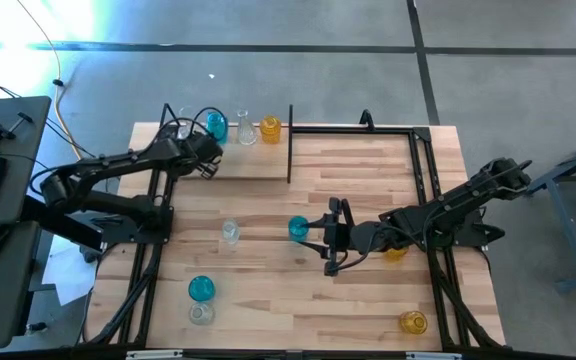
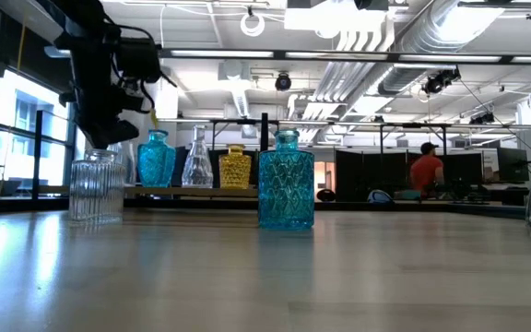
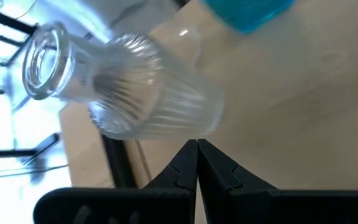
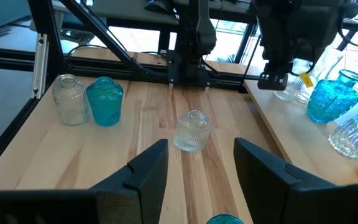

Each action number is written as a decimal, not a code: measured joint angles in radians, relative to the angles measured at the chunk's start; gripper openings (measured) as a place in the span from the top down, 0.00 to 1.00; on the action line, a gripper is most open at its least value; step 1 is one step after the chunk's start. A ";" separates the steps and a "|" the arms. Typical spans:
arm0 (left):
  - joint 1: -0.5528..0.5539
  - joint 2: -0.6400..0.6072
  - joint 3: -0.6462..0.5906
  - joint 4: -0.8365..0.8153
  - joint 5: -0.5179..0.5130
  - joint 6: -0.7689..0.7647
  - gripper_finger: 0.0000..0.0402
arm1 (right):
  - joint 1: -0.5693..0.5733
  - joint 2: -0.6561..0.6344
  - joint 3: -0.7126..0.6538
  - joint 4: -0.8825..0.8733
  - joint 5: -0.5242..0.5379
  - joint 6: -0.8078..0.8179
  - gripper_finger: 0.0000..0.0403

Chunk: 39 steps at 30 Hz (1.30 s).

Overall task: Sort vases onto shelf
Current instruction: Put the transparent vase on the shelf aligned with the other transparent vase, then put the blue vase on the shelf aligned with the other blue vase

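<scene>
Three vases show plainly on the shelf (image 1: 253, 160) in the high view: a teal one (image 1: 215, 124), a clear one (image 1: 245, 128) and an amber one (image 1: 270, 127), lined up near its back edge; the left wrist view adds a ribbed clear vase (image 3: 123, 87) close in front of the left end effector (image 3: 197, 163), though whether it rests upright on the plank I cannot tell. That end effector hovers at the shelf's left end with its fingers pressed together and nothing between them. Still on the surface (image 1: 368, 180) are a clear vase (image 1: 230, 232) mid-way, a teal and clear pair (image 1: 200, 298) near the front left, an amber vase (image 1: 413, 322) at the front right, and another amber one (image 1: 395, 253) partly hidden under the right arm. The right end effector (image 1: 320, 236) has its fingers apart around, or just behind, a teal vase (image 1: 298, 228) at the centre, without a visible squeeze. By this count the sorting is under halfway done, with about six vases left to carry over.
</scene>
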 joint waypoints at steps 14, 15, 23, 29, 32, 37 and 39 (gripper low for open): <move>-0.380 -0.293 -0.070 0.163 0.099 -0.133 1.00 | 0.020 0.000 -0.015 -0.111 0.000 0.027 0.58; -0.411 -0.309 -0.089 0.212 0.099 -0.134 1.00 | 0.023 0.000 -0.039 -0.066 -0.002 0.026 0.58; -0.599 -0.388 -0.279 0.756 0.103 0.033 1.00 | 0.031 0.002 -0.323 0.409 -0.003 0.099 0.58; -0.638 -0.393 -0.428 1.168 0.236 0.152 1.00 | -0.023 0.009 -0.376 0.433 0.105 0.224 0.56; -0.640 -0.393 -0.480 1.286 0.259 0.186 1.00 | -0.053 0.035 -0.376 0.439 0.101 0.247 0.49; -0.632 -0.393 -0.500 1.344 0.251 0.246 1.00 | -0.099 0.096 -0.376 0.452 0.093 0.298 0.33; -0.625 -0.393 -0.500 1.357 0.251 0.274 1.00 | -0.109 0.130 -0.376 0.480 0.092 0.296 0.28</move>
